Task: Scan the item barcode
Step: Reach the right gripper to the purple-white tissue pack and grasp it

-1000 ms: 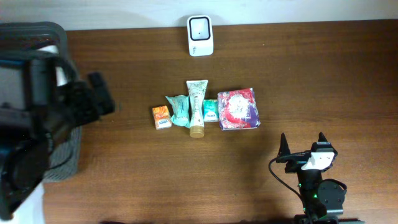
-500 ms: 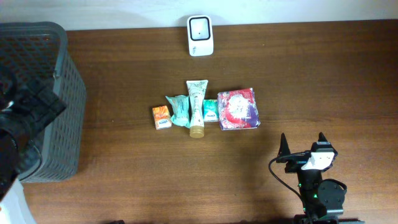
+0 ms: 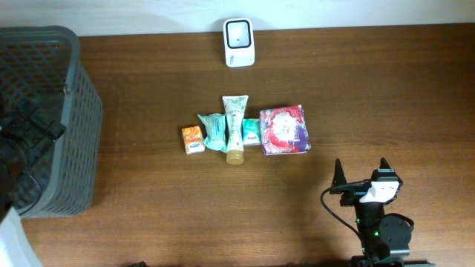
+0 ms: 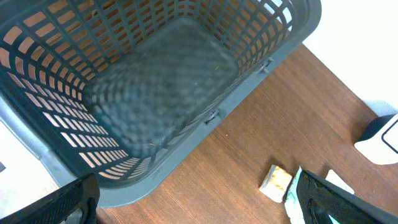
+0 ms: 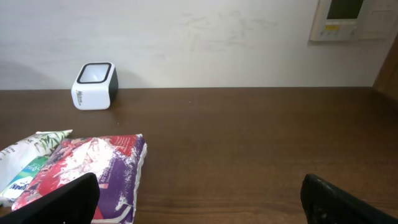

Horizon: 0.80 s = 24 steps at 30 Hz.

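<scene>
I had both hands spread wide, holding nothing. The left hand (image 4: 196,190) hung over the grey basket (image 3: 52,89) at the left edge of the surface (image 3: 148,215). The right hand (image 3: 361,169) sat by the near edge, toward the right corner. At the middle of the surface lay a tight row: an orange box (image 3: 192,139), a teal pouch (image 3: 214,130), a tube (image 3: 235,122), a small teal box (image 3: 251,131) and a red packet (image 3: 283,130). The white scanner (image 3: 239,42) stood at the far edge, well apart from them.
</scene>
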Available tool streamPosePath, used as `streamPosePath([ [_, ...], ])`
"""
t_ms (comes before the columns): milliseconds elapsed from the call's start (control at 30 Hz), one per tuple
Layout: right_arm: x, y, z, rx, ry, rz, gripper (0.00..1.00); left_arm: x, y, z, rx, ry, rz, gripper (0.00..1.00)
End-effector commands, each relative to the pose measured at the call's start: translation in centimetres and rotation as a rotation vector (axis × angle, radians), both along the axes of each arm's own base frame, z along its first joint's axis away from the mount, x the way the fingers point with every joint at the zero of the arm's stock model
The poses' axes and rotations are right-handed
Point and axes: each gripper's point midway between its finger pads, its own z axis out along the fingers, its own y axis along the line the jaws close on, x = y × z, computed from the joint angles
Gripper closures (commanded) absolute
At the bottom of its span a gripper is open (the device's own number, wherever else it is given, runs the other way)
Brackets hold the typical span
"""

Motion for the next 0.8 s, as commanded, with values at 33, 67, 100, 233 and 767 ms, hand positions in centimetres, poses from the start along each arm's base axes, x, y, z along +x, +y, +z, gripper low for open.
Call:
streamPosePath([
  [33, 0.0, 1.9, 1.4, 0.046, -0.063, 0.109, 0.01, 0.0, 0.1, -0.1, -0.01, 0.0, 0.013, 0.01],
  [67, -0.2, 3.7, 1.9, 0.072, -0.079, 0.213, 0.01, 0.0, 0.1, -0.1, -0.01, 0.0, 0.013, 0.01],
  [100, -1.3, 7.0, 3.0, 0.133, -0.108, 0.413, 0.01, 0.0, 0.1, -0.1, -0.01, 0.0, 0.013, 0.01],
  [233, -4.0, 10.9, 6.2, 0.119, -0.227, 0.689, 0.01, 0.0, 0.1, -0.1, -0.01, 0.0, 0.013, 0.01],
  [767, -5.5, 7.8, 29.5, -0.226, -0.416, 0.446, 0.01, 0.0, 0.1, -0.1, -0.01, 0.0, 0.013, 0.01],
])
